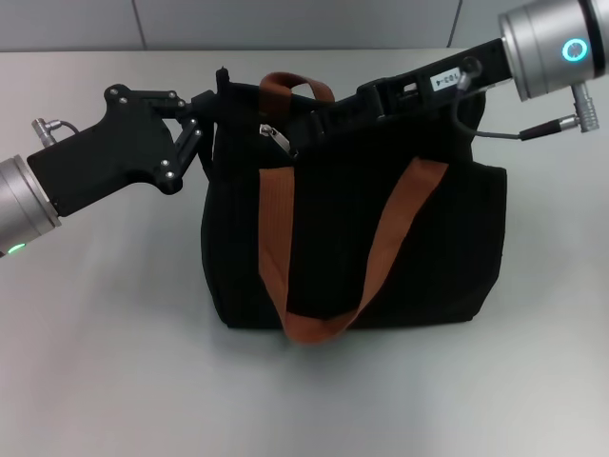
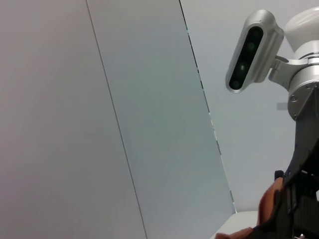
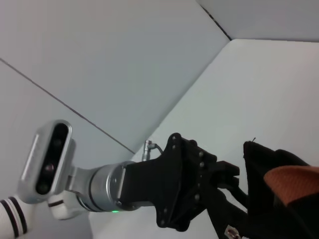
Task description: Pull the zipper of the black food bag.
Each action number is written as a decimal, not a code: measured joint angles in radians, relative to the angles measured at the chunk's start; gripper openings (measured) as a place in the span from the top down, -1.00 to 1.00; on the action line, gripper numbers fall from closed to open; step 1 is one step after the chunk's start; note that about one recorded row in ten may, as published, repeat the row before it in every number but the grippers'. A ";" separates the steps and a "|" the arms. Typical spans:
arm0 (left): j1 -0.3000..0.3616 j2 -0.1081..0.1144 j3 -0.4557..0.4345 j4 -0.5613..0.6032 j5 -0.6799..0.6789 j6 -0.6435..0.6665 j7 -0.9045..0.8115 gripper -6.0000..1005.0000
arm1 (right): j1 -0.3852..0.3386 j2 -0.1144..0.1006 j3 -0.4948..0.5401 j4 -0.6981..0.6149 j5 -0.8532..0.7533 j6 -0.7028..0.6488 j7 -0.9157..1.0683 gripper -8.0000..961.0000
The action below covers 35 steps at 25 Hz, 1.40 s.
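- Glinting near the bag's top edge, the zipper (image 1: 275, 135) sits toward the left end, just beside the rear strap (image 1: 290, 86).
- Black food bag (image 1: 400, 257) stands upright on the grey table (image 1: 105, 362), front strap (image 1: 328, 257) looping down its face.
- Left gripper (image 1: 221, 105) clamps the bag's left top corner, jaws narrow on fabric.
- Right gripper (image 1: 319, 119) reaches across the top toward the zipper; its jaws blend into the black, cannot tell.

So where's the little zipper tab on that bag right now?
In the head view, the zipper sits on the top edge of the black food bag toward the robot's left, just below the rear strap, between both grippers.
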 joint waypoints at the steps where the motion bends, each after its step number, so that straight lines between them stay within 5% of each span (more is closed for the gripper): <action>1: 0.000 0.000 0.000 0.000 0.000 0.000 -0.003 0.94 | 0.002 0.001 -0.009 -0.005 0.000 0.004 0.000 -0.04; 11: -0.007 0.000 0.000 0.002 0.000 0.003 -0.003 0.93 | 0.019 0.011 -0.064 -0.021 -0.001 0.040 0.000 0.19; 35: -0.008 0.002 -0.001 0.009 -0.012 0.010 -0.030 0.93 | -0.003 0.028 -0.100 -0.125 -0.036 0.053 0.023 0.26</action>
